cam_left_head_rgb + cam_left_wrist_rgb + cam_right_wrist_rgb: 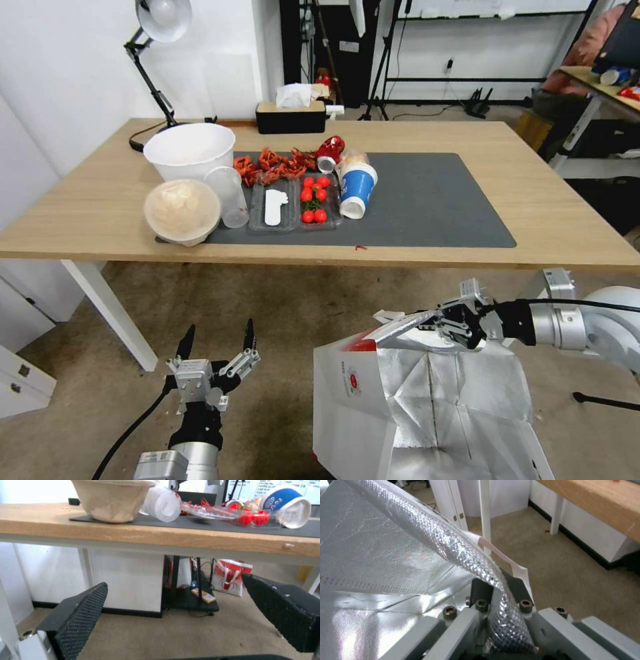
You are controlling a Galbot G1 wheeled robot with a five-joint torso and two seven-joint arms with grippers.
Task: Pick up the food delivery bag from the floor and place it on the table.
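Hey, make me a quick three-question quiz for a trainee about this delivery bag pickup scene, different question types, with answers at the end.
1. True or false: the right end effector is shut on the rim of the food delivery bag.
2. Multiple choice: where is the left end effector? A) open, below the front edge of the table, holding nothing; B) gripping the bag's strap; C) resting on the grey mat.
3. Fill in: the bag's inner lining is ____ foil.

Key:
1. True. The right wrist view shows the foil rim pinched between the fingers.
2. A.
3. Silver.
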